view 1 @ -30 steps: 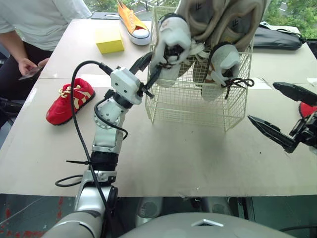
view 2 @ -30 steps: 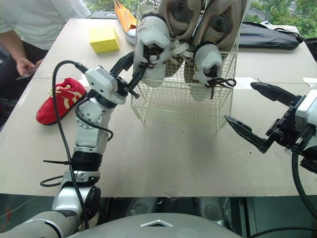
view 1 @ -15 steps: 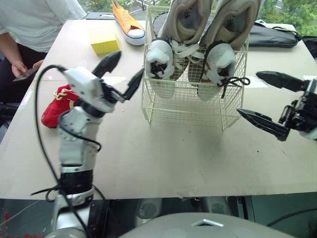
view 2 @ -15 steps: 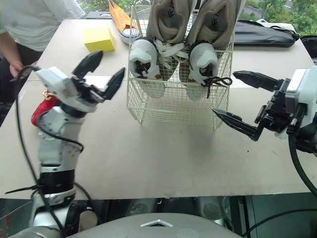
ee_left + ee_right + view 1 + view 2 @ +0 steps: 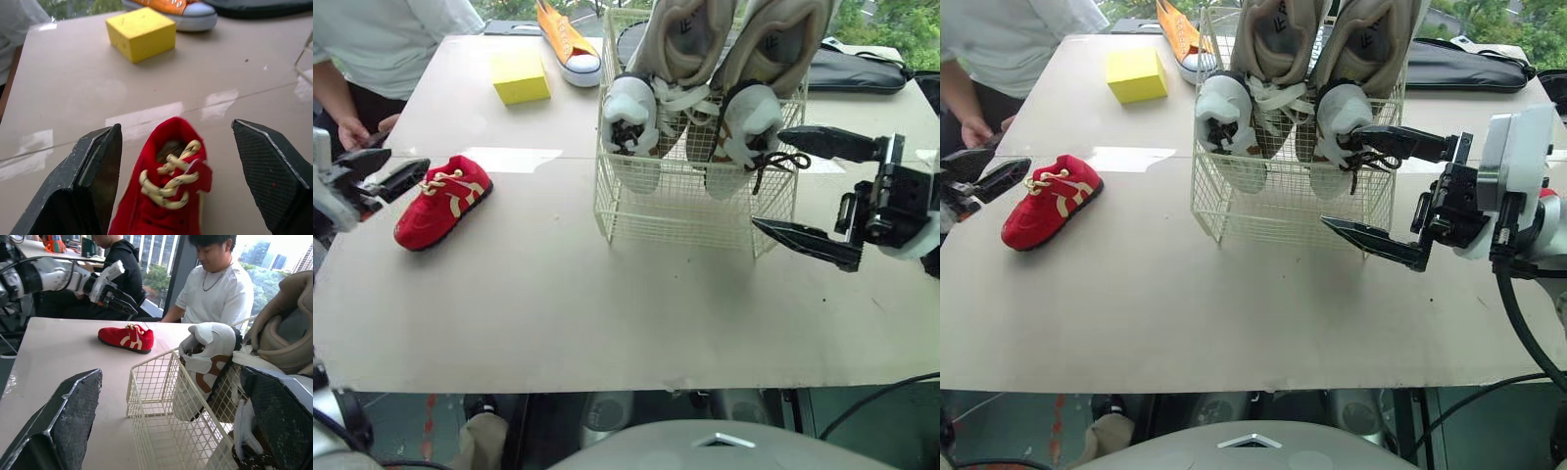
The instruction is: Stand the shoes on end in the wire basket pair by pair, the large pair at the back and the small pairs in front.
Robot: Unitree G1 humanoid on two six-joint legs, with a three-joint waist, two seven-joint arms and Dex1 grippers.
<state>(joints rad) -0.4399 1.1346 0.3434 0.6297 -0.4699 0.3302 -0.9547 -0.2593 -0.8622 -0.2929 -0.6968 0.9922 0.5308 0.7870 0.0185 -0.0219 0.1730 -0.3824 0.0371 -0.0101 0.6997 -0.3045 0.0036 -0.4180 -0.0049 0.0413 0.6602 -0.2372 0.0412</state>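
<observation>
A pair of large beige shoes stands on end at the back of the wire basket, a small white pair in front. One small red shoe lies on the table to the left. Just left of its toe, my left gripper is open; the left wrist view has the red shoe between and beyond the fingers. By the basket's right front corner my right gripper is open and holds nothing, one finger at the right-hand white shoe's laces, the other low beside the mesh.
An orange shoe and a yellow block lie at the far left of the table. A black bag lies behind the basket. A person sits at the far left corner.
My left arm let go of the left small white shoe and swung far left to the red shoe. The right gripper moved left up to the basket. The left white shoe now rests lower in the basket.
</observation>
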